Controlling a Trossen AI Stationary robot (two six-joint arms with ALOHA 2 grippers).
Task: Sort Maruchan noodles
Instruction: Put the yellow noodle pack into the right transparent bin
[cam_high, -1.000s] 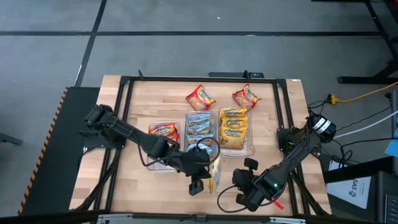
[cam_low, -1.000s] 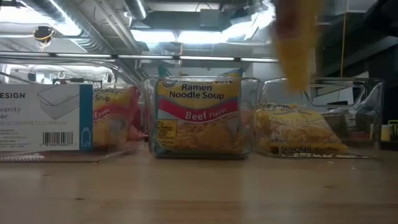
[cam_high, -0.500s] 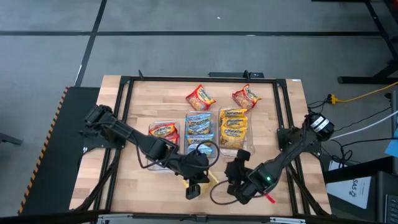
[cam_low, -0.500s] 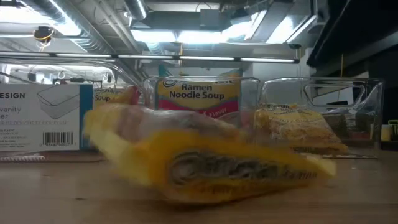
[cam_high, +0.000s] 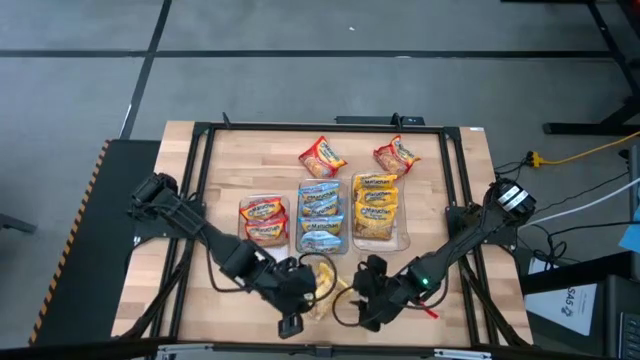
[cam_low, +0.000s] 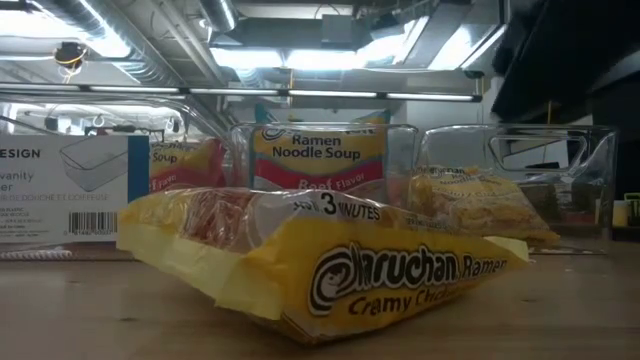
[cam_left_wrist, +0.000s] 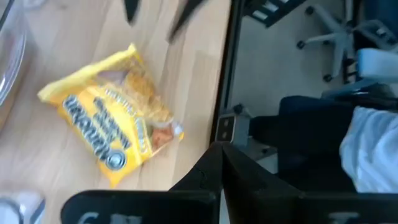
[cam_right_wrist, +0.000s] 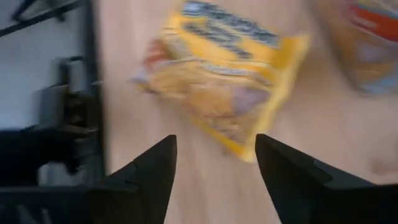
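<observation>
yellow maruchan creamy chicken packet (cam_low: 330, 265): lying loose on the bare wooden table (cam_high: 470, 220) at its near edge, between the two grippers, held by neither; front corner slightly raised in the low view

right gripper (cam_right_wrist: 214, 165): just beside that packet on the right, fingers spread apart with nothing between them

left gripper (cam_high: 292, 322): just beside the packet on the left, near the table's front edge; its fingers are together

clear plastic bins (cam_high: 402, 240): three side by side at mid-table, behind the packet; left bin holds red/orange packets (cam_high: 263, 212), middle bin blue packets (cam_high: 320, 207), right bin yellow packets (cam_high: 375, 208)

loose orange packets: two lying on the table beyond the bins, one (cam_high: 322, 156) behind the middle bin, one (cam_high: 396, 155) behind the right bin, well apart from each other
</observation>
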